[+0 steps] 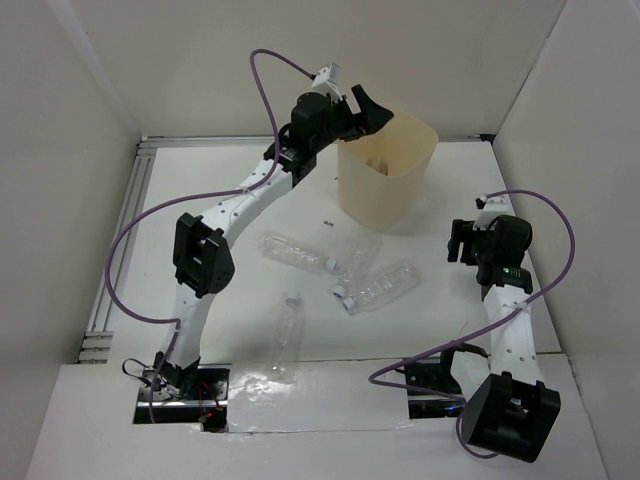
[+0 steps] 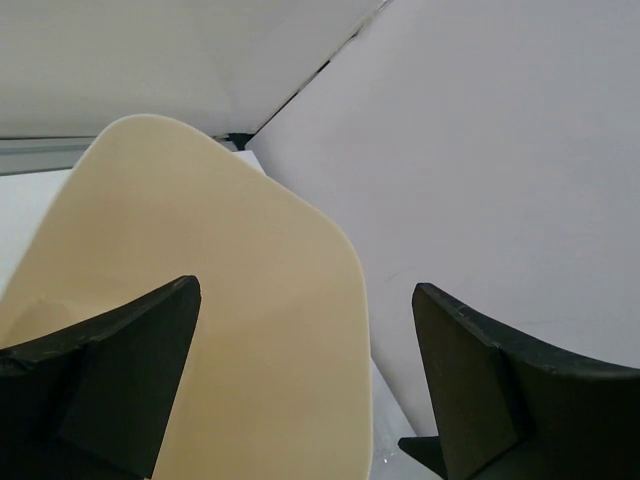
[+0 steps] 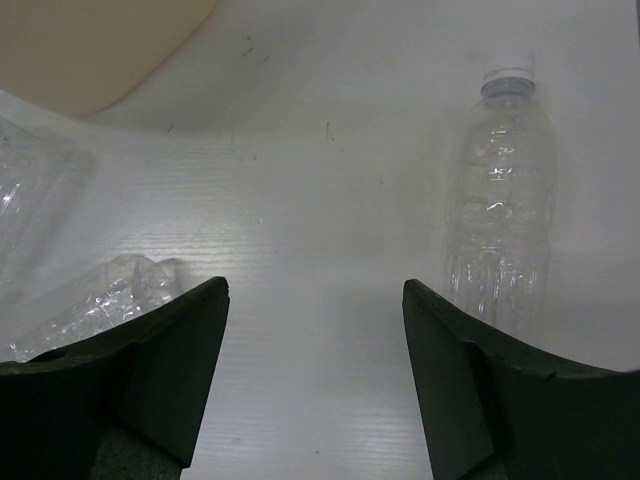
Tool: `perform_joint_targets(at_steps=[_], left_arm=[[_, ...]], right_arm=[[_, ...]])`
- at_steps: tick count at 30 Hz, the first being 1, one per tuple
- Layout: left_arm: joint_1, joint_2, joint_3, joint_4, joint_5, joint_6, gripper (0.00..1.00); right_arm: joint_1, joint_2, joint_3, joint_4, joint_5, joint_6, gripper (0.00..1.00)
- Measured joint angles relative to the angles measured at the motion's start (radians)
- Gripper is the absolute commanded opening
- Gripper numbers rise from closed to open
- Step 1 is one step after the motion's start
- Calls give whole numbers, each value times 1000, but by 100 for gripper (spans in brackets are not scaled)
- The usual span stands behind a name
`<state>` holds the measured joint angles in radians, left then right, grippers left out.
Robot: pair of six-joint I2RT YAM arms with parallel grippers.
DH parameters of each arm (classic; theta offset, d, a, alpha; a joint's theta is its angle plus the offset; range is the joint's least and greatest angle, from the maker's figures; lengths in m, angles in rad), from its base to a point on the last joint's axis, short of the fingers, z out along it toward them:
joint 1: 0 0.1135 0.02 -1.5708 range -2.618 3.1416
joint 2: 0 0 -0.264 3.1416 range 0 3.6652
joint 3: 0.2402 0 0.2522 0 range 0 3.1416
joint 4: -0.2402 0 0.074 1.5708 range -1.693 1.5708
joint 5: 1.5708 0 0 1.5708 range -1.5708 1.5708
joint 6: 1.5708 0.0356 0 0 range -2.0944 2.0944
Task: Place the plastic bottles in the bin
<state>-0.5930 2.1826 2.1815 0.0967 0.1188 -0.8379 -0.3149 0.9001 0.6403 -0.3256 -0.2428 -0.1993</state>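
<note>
No text, brand, number or sign can be read. A small dark mark (image 1: 326, 222) is seen on the table (image 1: 430, 335), just left of the bin (image 1: 385, 190), too small to be made out.

Bright even overhead light, soft shadows, wrist views blurred near jaws
</note>
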Motion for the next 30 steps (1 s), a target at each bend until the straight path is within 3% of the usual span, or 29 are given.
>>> perform_joint_targets(at_steps=[7,10,17,20,24,30], left_arm=[[10,-16,-3,-61,-9,38,100],[23,-108,-70,-121,-34,93,100],[90,-749,-704,-74,-99,262,100],[103,-947,-941,-40,-108,296,100],[103,-1044,-1195,-37,-109,339,100],[103,-1020,-1437,-167,-90,341,100]], right_arm=[[-1,56,5,19,20,10,77],[-7,120,37,21,42,34,76],[-69,322,169,28,133,129,76],[-84,407,229,39,177,142,78],[-94,496,270,74,190,105,80],[-96,558,268,113,225,-6,80]])
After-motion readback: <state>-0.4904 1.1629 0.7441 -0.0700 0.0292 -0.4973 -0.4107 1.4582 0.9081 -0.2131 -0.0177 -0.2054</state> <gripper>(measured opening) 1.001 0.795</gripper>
